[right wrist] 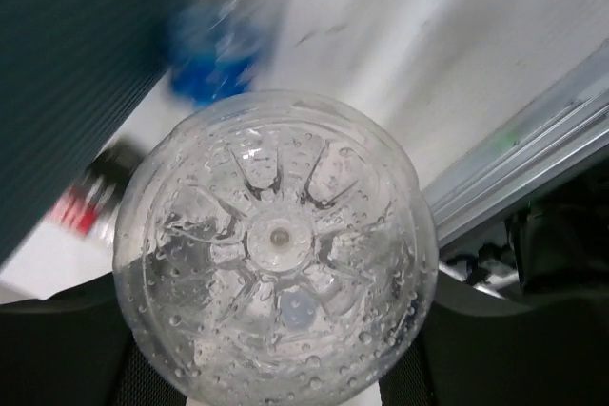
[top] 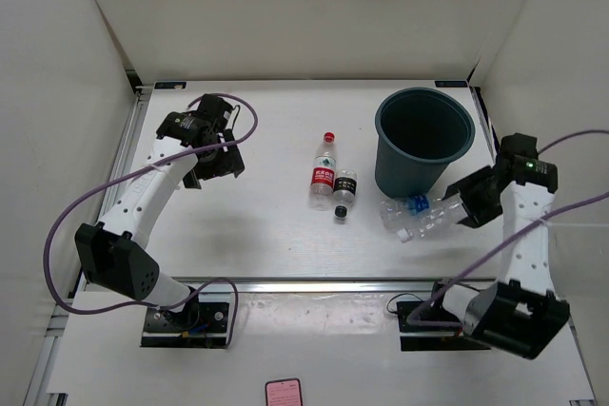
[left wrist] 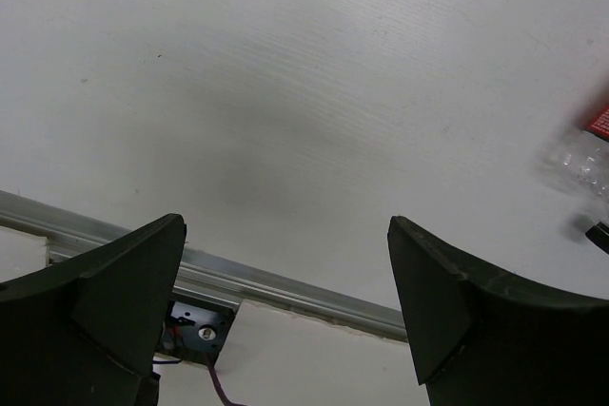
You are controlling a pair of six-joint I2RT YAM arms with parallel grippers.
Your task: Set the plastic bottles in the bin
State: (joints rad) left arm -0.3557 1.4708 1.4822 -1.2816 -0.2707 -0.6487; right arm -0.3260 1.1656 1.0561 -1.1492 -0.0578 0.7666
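Note:
The dark teal bin (top: 423, 140) stands at the back right. A red-capped bottle (top: 324, 173) and a black-capped bottle (top: 343, 192) lie side by side mid-table. My right gripper (top: 466, 206) is shut on a clear unlabelled bottle (top: 430, 222), raised above the table, just in front of the bin. Its round base (right wrist: 276, 244) fills the right wrist view between the fingers (right wrist: 57, 349). A blue-labelled bottle (top: 411, 204) lies next to it; its label (right wrist: 214, 54) is blurred. My left gripper (top: 214, 154) is open and empty at the far left (left wrist: 285, 292).
The bin wall (right wrist: 67, 73) is close on the left in the right wrist view. A metal rail (top: 304, 284) runs along the table's front edge. White walls enclose the table. A bottle's clear body (left wrist: 580, 154) shows at the right edge of the left wrist view.

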